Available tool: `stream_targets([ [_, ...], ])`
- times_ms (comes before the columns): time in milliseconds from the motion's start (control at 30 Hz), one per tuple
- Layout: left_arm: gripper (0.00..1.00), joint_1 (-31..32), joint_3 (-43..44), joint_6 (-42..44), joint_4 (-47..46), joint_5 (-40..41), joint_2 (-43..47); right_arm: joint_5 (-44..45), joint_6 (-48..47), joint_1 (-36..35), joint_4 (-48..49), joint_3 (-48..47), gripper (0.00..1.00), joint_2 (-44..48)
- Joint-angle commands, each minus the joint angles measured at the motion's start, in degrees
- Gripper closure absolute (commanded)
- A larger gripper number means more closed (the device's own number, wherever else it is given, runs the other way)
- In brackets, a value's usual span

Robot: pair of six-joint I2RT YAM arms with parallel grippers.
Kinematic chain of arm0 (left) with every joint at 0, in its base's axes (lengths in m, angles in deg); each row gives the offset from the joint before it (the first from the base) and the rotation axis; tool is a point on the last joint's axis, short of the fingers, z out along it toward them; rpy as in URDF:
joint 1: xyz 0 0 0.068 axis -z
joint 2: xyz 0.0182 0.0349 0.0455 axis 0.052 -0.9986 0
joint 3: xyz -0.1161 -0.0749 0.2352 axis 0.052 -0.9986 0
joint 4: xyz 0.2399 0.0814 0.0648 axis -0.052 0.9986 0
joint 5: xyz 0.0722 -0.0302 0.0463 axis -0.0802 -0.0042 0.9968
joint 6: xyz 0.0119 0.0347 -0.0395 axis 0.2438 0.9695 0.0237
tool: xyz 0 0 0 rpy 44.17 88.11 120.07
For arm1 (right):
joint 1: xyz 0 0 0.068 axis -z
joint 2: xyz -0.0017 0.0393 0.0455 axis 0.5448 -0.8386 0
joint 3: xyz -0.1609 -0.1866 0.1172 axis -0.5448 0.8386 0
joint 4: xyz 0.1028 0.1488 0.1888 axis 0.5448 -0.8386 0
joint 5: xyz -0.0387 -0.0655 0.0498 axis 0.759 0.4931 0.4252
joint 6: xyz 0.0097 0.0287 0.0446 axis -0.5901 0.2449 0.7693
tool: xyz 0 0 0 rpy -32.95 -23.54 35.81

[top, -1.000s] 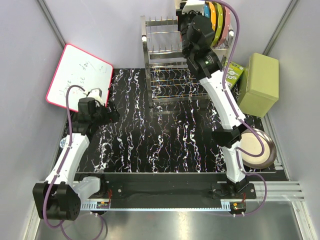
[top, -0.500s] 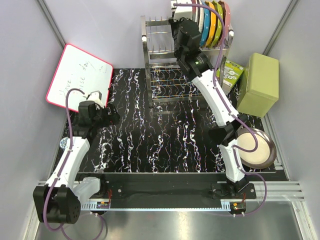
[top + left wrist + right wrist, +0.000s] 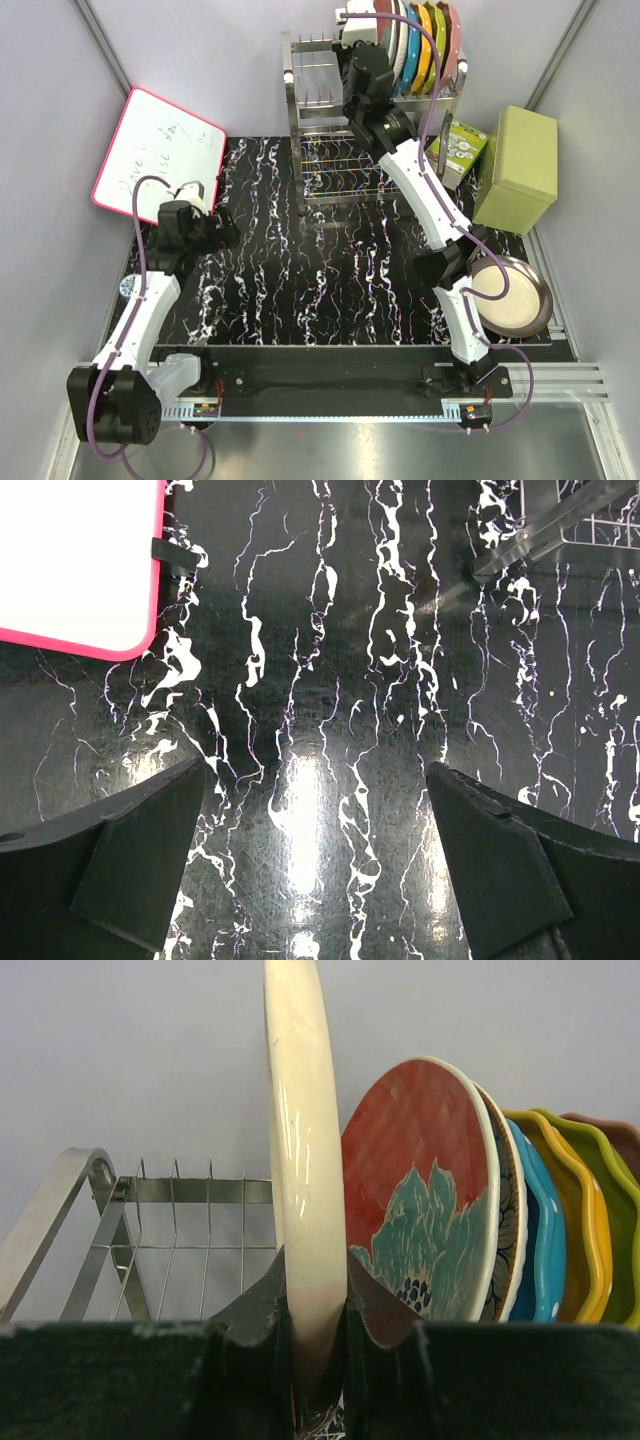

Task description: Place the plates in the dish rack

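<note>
My right gripper (image 3: 317, 1280) is shut on the lower rim of a cream plate with a pinkish tint (image 3: 300, 1110), held upright and edge-on. It is over the top tier of the steel dish rack (image 3: 318, 100), just left of the standing plates. Right beside it stands the red plate with the teal flower (image 3: 420, 1180), then a brown-rimmed patterned plate (image 3: 508, 1210). In the top view the right gripper (image 3: 360, 38) is at the rack's top. A cream plate with a dark brown rim (image 3: 510, 295) lies flat on the table at the right. My left gripper (image 3: 315, 820) is open and empty above the black marbled mat.
Dotted blue (image 3: 535, 1250), orange (image 3: 572, 1230) and green (image 3: 612, 1230) plates fill the right of the top tier. Bare rack prongs (image 3: 190, 1220) stand to the left. A red-framed whiteboard (image 3: 160, 150) leans at the left. A green box (image 3: 518, 168) and a small carton (image 3: 460, 148) sit right of the rack.
My right arm has carried the cream plate down and a little left, just left of the row of plates. The left arm has not moved.
</note>
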Motion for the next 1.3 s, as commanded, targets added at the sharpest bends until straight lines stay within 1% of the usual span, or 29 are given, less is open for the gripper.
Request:
stream_targets([
  [0, 0.01, -0.2, 0.3, -0.6, -3.7, -1.0, -0.6, 1.4, 0.8, 1.1, 8.6, -1.6, 1.0, 1.5],
  [300, 0.01, -0.7, 0.2, -0.9, -4.2, -2.2, -1.9, 1.4, 1.7, 2.3, 8.3, -2.3, 1.0, 0.5],
  [400, 0.01, -0.8, 0.0, -1.1, -4.3, -2.8, -2.3, 0.2, 0.5, 2.6, 8.9, -3.2, 1.0, -0.2],
  [500, 0.01, -0.9, -0.2, -1.4, -4.7, -3.1, -2.6, -0.8, -0.1, 2.7, 9.0, -2.1, 1.0, -0.2],
  [667, 0.01, -1.1, -0.2, -1.5, -5.0, -3.1, -2.9, -1.8, 1.4, 2.9, 8.5, 1.7, 1.0, 1.5],
  [1000, 0.01, -1.2, -0.5, -1.6, -5.0, -3.4, -3.2, -1.1, 2.5, 2.9, 7.2, 1.5, 1.0, 0.8],
  [1033, 0.01, -1.2, -0.5, -1.7, -5.0, -3.5, -3.3, -0.5, 2.4, 2.9, 7.1, 1.5, 0.96, 0.8],
  [1067, 0.01, -1.2, -0.5, -1.7, -5.0, -3.6, -3.3, -0.3, 2.4, 2.9, 7.2, 1.3, 0.79, 0.9],
  [1100, 0.01, -1.2, -0.5, -1.8, -5.0, -3.7, -3.3, -0.2, 2.3, 2.9, 7.3, 1.3, 0.56, 1.1],
  [1133, 0.01, -1.2, -0.5, -1.8, -5.0, -3.7, -3.3, -0.5, 2.1, 2.9, 7.2, 1.2, 0.45, 1.4],
  [1200, 0.01, -1.2, -0.3, -1.8, -5.0, -3.8, -3.3, -1.1, 1.9, 2.8, 7.2, 1.0, 0.36, 2.7],
  [1267, 0.01, -1.2, -0.2, -1.6, -5.0, -3.7, -3.3, -2.0, 1.5, 2.7, 7.3, 1.5, 0.35, 3.8],
])
